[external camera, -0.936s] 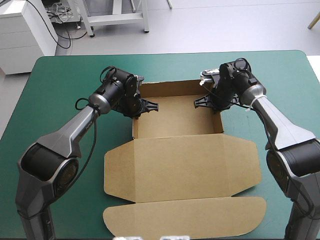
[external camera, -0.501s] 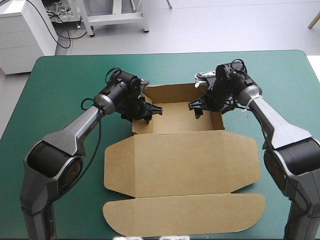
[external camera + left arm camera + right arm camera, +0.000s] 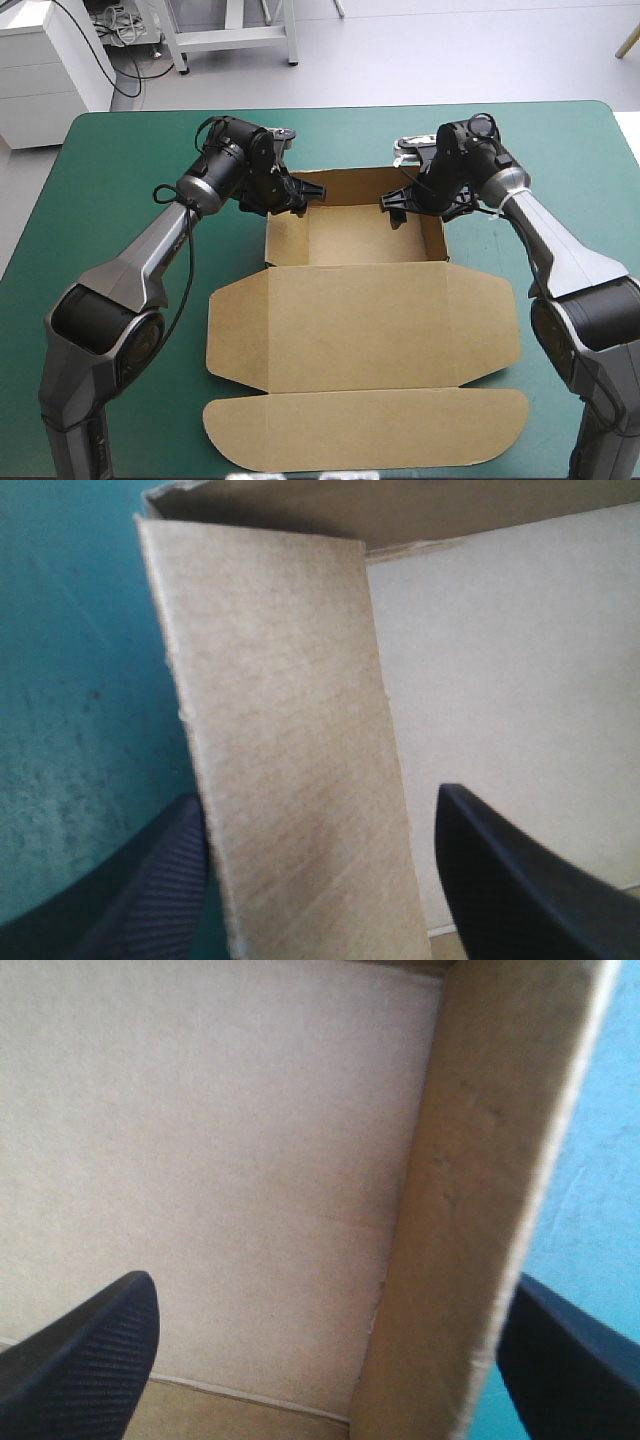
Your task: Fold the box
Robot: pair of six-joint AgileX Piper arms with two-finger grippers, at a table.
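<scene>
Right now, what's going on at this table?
Two robot arms are working on the brown box, which lies on the teal-green cover. Its far part is already a tray with walls raised. The lid lies flat toward the near edge. The left gripper is at the tray's far left corner, jaws open to either side of the left side wall. The right gripper does the same at the right side wall, with one jaw inside the tray and one outside.

On the table the box lies tray far, lid near; left gripper straddles its left wall, right gripper its right.
</scene>
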